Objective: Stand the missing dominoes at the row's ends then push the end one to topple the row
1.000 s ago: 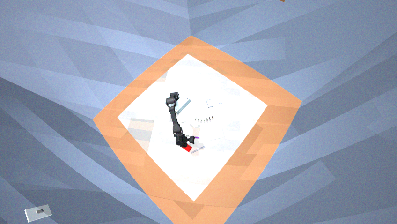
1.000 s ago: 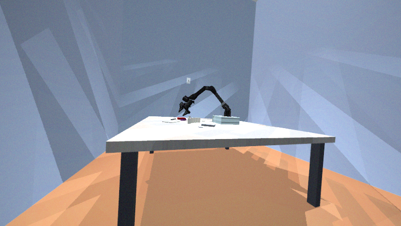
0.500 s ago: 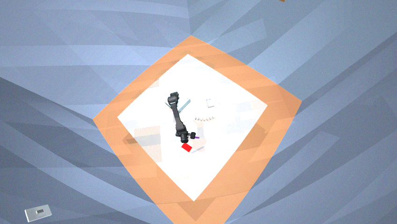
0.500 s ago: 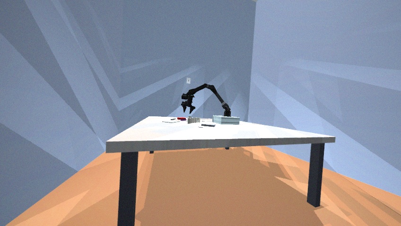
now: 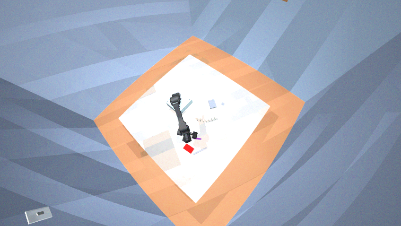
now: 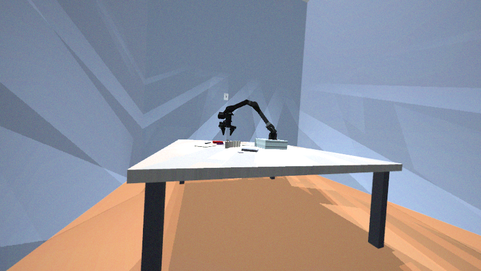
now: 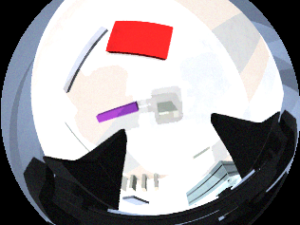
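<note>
Pincer point(image 5: 193, 135) point(image 6: 227, 134) point(image 7: 170, 124) apart and holding nothing, I hung above the desk point(image 5: 224, 98) point(image 6: 262, 169) point(image 7: 209, 75). The pale block point(image 7: 167, 108), probably a loose domino, lay on the row-facing side of the red slab point(image 5: 188, 148) point(image 6: 218, 142) point(image 7: 140, 40), nearly centred under my opening; its long axis I couldn't tell.

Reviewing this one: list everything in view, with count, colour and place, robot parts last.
table: one, white top, dark legs, on an orange floor
standing dominoes: several, pale, in a row; exact count unclear
red block: one, on the table
purple bar: one, near the red block
pale blue-green box-like things: count unclear, by the arm's base
wall plate: one, light grey
arm: one, black
gripper: one, black, open, above the table
</note>
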Controlling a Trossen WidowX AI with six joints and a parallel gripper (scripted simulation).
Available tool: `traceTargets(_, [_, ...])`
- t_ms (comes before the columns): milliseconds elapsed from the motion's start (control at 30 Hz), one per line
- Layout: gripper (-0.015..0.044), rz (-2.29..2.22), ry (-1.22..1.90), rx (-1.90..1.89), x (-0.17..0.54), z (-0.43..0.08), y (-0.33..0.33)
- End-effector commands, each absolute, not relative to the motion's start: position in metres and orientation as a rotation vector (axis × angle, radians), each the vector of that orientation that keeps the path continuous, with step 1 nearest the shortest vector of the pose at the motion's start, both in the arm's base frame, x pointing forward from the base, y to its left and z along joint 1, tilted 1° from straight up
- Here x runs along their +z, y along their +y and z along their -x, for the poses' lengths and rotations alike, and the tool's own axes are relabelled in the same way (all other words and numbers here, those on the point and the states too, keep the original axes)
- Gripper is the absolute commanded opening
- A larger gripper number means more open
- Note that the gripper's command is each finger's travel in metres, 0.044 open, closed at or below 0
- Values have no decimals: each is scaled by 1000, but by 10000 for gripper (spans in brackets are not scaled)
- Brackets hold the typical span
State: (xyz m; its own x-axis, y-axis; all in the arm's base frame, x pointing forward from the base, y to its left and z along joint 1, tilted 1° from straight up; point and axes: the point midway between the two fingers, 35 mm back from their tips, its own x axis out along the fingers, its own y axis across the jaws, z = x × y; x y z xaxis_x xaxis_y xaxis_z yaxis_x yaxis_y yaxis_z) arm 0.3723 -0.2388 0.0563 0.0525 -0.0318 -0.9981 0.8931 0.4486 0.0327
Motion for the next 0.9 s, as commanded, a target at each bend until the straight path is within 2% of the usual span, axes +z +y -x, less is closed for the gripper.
traceTargets(0, [440,-856,1357,-863,16,-369,-237])
traceTargets(600, [440,-856,1357,-863,-5,-369,-237])
traceTargets(867, [230,-856,1357,-863,-5,-369,-237])
